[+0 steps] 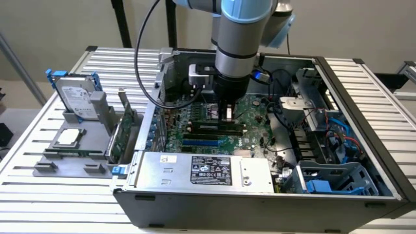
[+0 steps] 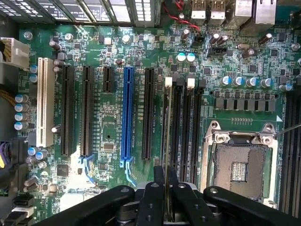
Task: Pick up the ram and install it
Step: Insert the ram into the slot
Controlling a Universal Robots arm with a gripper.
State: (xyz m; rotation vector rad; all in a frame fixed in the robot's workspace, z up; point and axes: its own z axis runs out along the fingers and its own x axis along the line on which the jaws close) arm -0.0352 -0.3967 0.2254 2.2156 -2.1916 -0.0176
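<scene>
My arm reaches down into the open computer case [image 1: 364, 146], and in the exterior view my gripper [image 1: 229, 116] hangs just above the motherboard [image 1: 250, 114], over the dark memory slots [image 1: 215, 128]. That view gives me the wider layout: the power supply [image 1: 208, 169] along the near wall of the case, the drive cage [image 1: 338, 178] toward the exterior view's right, and outside the case, on the exterior view's left, a hard drive with blue rails [image 1: 77, 100] standing in a grey holder [image 1: 65, 156] beside a green expansion card [image 1: 126, 129].

The wrist view shows what the arm hides from outside. My fingers [image 2: 153, 200] are clamped together on the ram [image 2: 166, 155], which I see edge-on as a thin dark line running out from between them along one of the memory slots [image 2: 178, 117]. It seems to sit directly over that slot, though I cannot tell whether it is touching it yet. White latches [image 2: 168, 82] mark the far ends of the slots. The empty CPU socket [image 2: 240, 160] lies just beside the slots on one side; the blue expansion slot [image 2: 127, 113] and black ones lie on the other.

Room is tight: the case walls rise on all sides, and cables [image 1: 279, 105] hang near my arm.
</scene>
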